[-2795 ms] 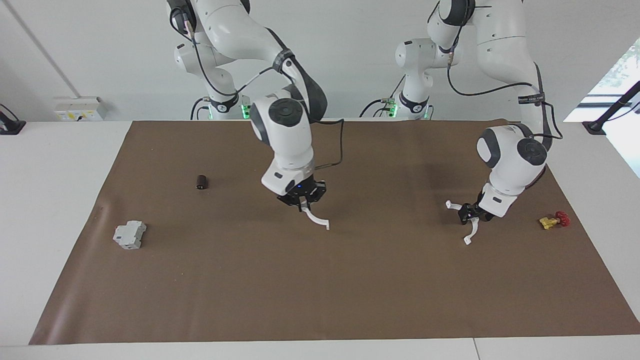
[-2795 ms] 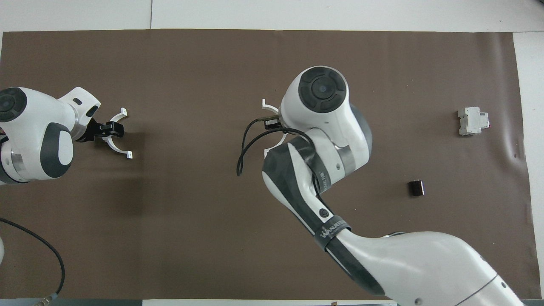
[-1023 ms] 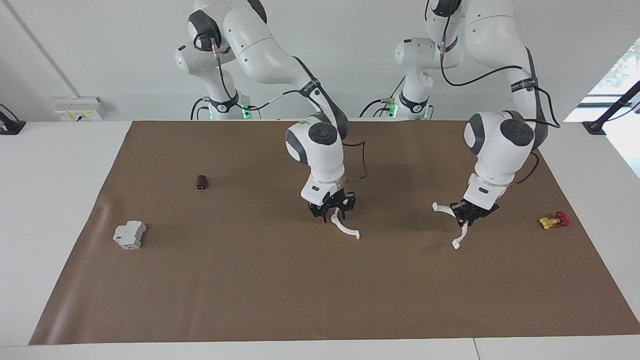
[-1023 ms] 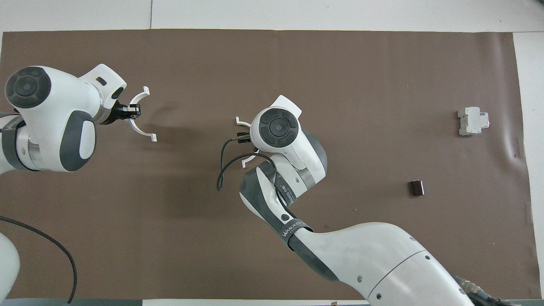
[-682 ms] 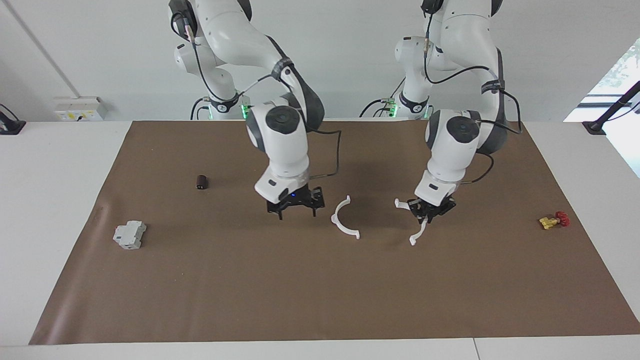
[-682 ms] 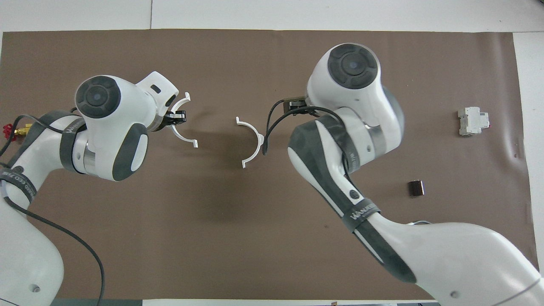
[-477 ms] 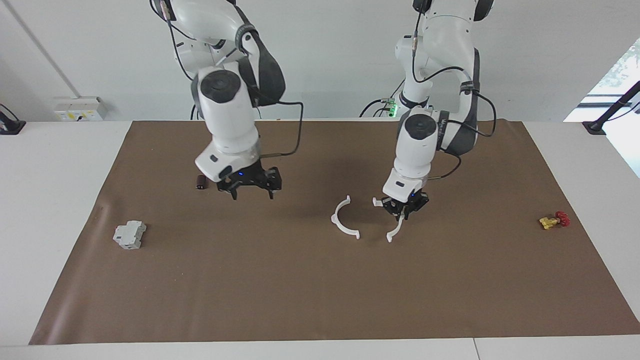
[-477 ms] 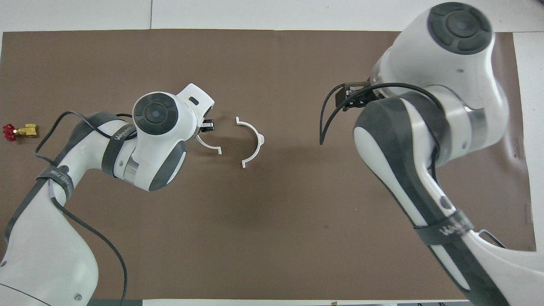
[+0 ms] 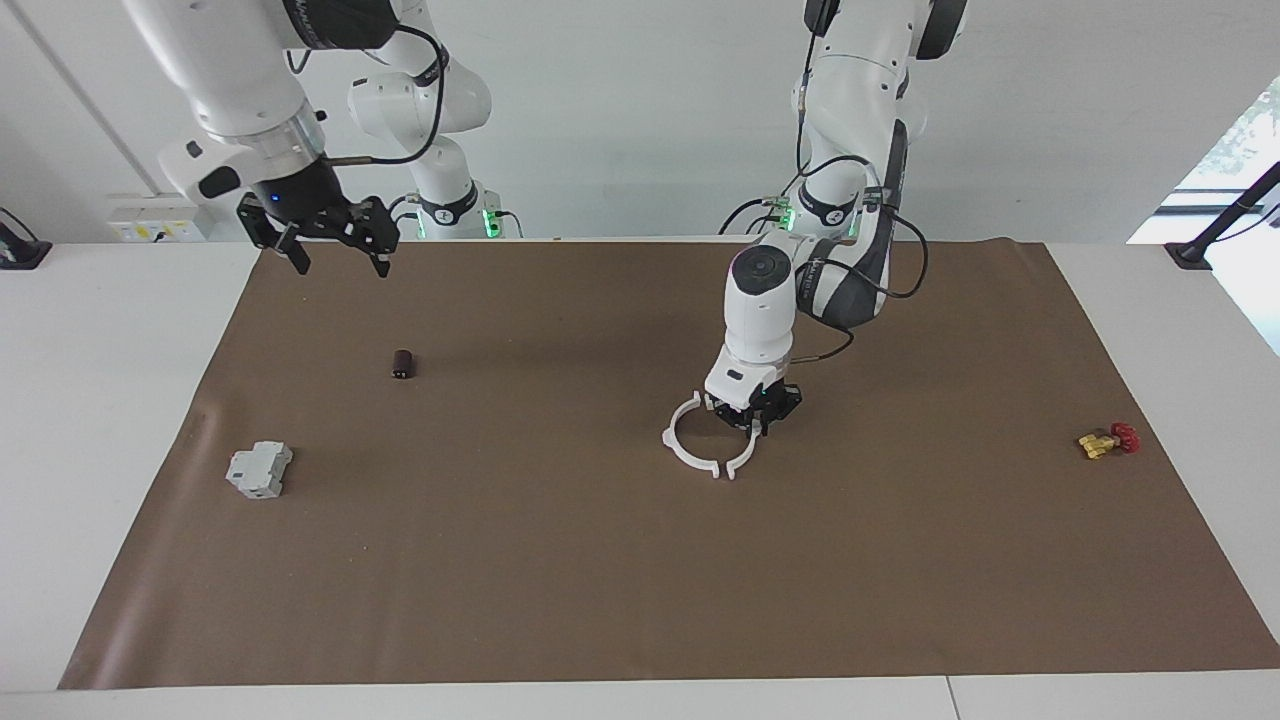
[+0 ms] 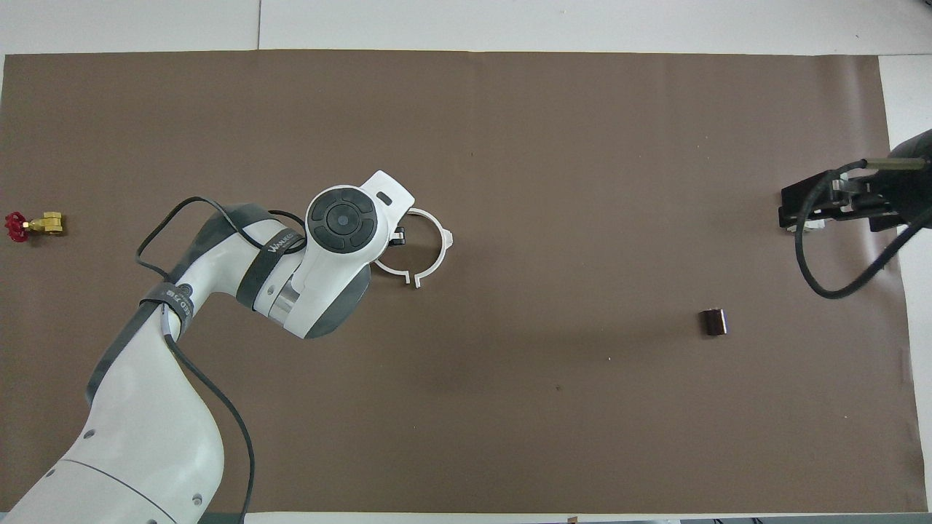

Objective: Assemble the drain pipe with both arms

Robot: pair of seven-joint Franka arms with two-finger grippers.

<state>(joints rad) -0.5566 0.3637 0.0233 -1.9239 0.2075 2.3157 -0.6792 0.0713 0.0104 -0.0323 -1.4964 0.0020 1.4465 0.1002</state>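
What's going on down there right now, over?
Left gripper down at the mat, shut on its half-ring, pressing it to the other half-ring. Right gripper open, raised, waiting. Nothing in the way.

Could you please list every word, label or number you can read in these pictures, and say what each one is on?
"WANHEER", or thereabouts: white lettering on the dark strap round the left arm, partly blurred, so the spelling is uncertain.
Lettering on the second strap, lower on that arm: too small to read.
Nothing else carries readable text.
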